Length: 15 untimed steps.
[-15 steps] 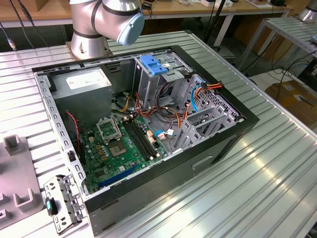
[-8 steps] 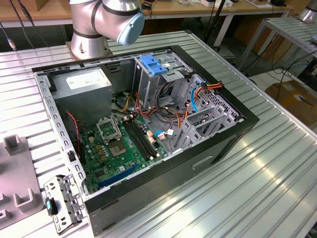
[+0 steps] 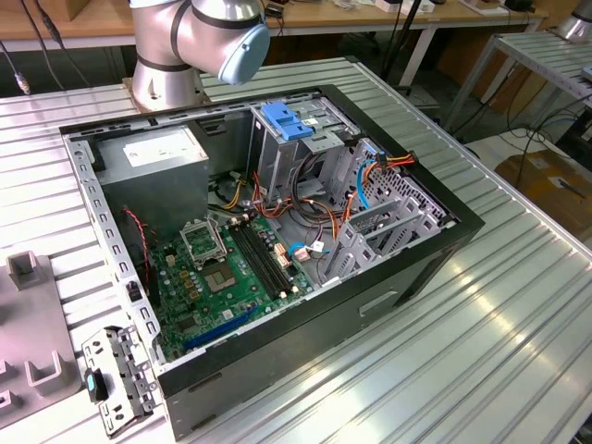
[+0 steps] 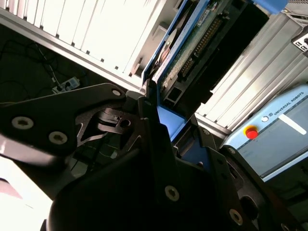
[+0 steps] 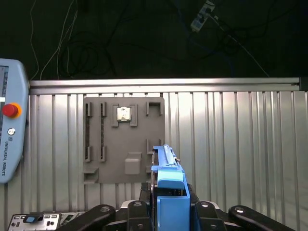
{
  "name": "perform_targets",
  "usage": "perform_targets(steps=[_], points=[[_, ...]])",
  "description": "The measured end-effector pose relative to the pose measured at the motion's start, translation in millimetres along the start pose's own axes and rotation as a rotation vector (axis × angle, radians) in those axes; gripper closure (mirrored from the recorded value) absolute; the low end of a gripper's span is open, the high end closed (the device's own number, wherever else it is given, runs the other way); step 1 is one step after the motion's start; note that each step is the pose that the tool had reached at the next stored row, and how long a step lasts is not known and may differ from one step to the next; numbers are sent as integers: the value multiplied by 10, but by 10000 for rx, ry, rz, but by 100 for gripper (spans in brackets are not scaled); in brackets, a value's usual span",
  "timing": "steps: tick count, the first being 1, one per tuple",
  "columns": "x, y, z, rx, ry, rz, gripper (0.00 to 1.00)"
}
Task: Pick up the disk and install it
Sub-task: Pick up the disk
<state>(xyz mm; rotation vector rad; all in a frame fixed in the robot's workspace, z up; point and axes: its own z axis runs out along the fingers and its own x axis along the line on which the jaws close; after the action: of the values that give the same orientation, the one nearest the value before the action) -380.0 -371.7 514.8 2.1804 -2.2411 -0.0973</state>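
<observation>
Disk (image 5: 167, 180) sits clamped in the gripper (image 5: 168, 208), whose two fingers are closed against its flat sides – in both wrist views the black fingers press on the blue carrier frame from either side. It is held on its edge, thin side toward the first wrist camera, and its long axis runs straight out from the gripper, away from the wrist. In the second wrist view the disk (image 4: 192, 45) reaches out past the fingertips, with its green circuit board and a row of connector pins turned to the camera.

The disk hangs above the ribbed metal table (image 5: 240, 144), over the edge of a grey fixture plate (image 5: 124, 139) that has several slots; whether it touches the plate, I cannot tell. A pale control pendant (image 5: 9, 130) with a red button lies beside that plate.

In the exterior view the open computer case (image 3: 435, 250) lies on the table – inside it the green motherboard (image 3: 231, 277) and a grey drive cage with a blue handle (image 3: 287, 120).
</observation>
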Motion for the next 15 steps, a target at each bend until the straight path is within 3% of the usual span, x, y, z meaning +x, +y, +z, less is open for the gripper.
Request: perform_targets(steps=[10,15], points=[[0,-2,0,-38,-3,1,63],[-1,-49,-2,-37,-3,1,63]])
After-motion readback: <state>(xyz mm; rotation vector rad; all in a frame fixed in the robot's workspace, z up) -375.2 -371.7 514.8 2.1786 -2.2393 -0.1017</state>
